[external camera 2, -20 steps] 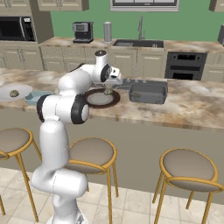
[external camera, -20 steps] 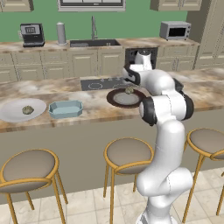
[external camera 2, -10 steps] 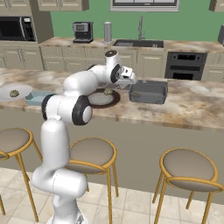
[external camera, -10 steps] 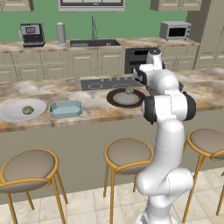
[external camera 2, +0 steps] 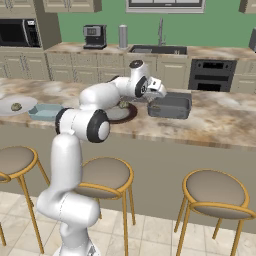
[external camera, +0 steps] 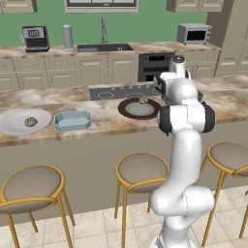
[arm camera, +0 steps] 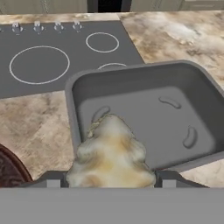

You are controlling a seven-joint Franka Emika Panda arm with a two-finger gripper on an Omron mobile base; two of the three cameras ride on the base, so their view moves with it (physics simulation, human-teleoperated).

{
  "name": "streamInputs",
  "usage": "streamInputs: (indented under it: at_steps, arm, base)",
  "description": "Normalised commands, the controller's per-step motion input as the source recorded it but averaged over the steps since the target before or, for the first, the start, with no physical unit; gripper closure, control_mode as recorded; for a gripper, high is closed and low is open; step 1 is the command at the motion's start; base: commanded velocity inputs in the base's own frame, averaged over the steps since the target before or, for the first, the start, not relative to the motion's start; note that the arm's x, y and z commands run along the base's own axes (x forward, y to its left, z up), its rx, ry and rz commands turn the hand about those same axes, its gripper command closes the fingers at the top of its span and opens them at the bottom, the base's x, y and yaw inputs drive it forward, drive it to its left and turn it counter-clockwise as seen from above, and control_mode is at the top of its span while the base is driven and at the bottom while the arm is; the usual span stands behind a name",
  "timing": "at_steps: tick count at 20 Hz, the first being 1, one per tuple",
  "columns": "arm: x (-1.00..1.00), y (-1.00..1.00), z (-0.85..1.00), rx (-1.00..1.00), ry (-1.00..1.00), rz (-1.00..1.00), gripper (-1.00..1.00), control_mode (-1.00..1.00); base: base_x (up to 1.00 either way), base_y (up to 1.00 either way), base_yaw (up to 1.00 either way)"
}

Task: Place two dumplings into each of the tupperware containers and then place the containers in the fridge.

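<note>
My gripper (arm camera: 111, 178) is shut on a pale tan dumpling (arm camera: 111, 153), held just above the near left corner of the dark grey tupperware container (arm camera: 144, 111), which has nothing lying in it. From the right base view the gripper (external camera 2: 159, 92) hangs over the left end of that container (external camera 2: 171, 107). The pale blue container (external camera: 72, 120) sits further left on the counter. One dumpling (external camera: 143, 100) lies on the dark brown plate (external camera: 139, 109), another dumpling (external camera: 31, 121) on the white plate (external camera: 14, 127). The fridge is out of view.
A black cooktop (arm camera: 48, 57) is set into the counter just beyond the grey container. Stools (external camera: 140, 172) stand along the counter's front. The back wall carries a sink (external camera: 104, 47), a coffee machine (external camera: 36, 38), a microwave (external camera: 193, 34) and an oven (external camera 2: 216, 75).
The hand has swung right from over the brown plate to over the grey container, carrying the dumpling with it.
</note>
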Motion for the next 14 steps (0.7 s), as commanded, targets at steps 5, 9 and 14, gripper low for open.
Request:
streamInputs:
  at_steps: [5,9,14]
  arm:
    - [0.34,-0.25,-0.05,0.00,0.00,0.00,1.00,-1.00]
    - [0.04,-0.10,-0.15,0.00,0.00,0.00,1.00,-1.00]
    - [0.00,0.00,-0.28,0.00,0.00,0.00,1.00,-1.00]
  base:
    - [0.00,0.00,0.00]
    - [0.00,0.00,0.00]
    - [0.00,0.00,0.00]
